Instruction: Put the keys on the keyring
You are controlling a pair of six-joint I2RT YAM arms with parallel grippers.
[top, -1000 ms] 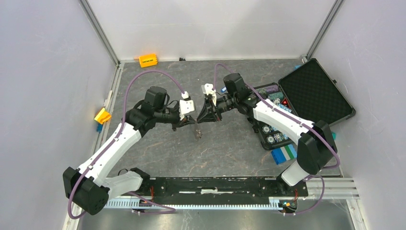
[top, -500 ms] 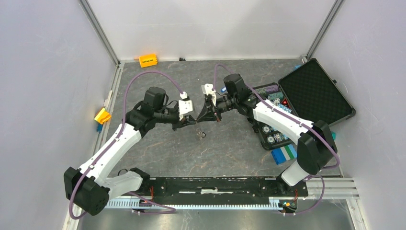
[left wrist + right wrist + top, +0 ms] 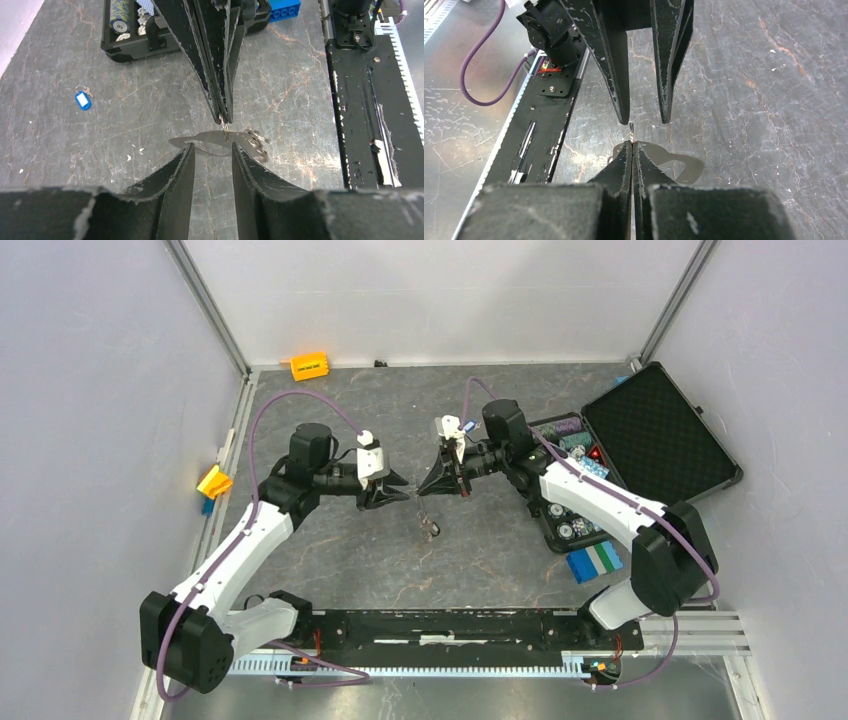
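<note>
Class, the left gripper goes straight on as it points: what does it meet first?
Probably the right gripper, shut and facing it; the keyring looks lower, on the table.

Grey veined table (image 3: 480,560); pale grey keyring (image 3: 200,139); blue tag (image 3: 83,100) (white label); black case (image 3: 655,430); orange block (image 3: 309,366); purple cables (image 3: 483,103).

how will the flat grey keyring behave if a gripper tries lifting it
The keyring looks thin and lies flat on the table, so getting under its edge may be hard. It looks rigid, probably light, and likely to slide when nudged.
</note>
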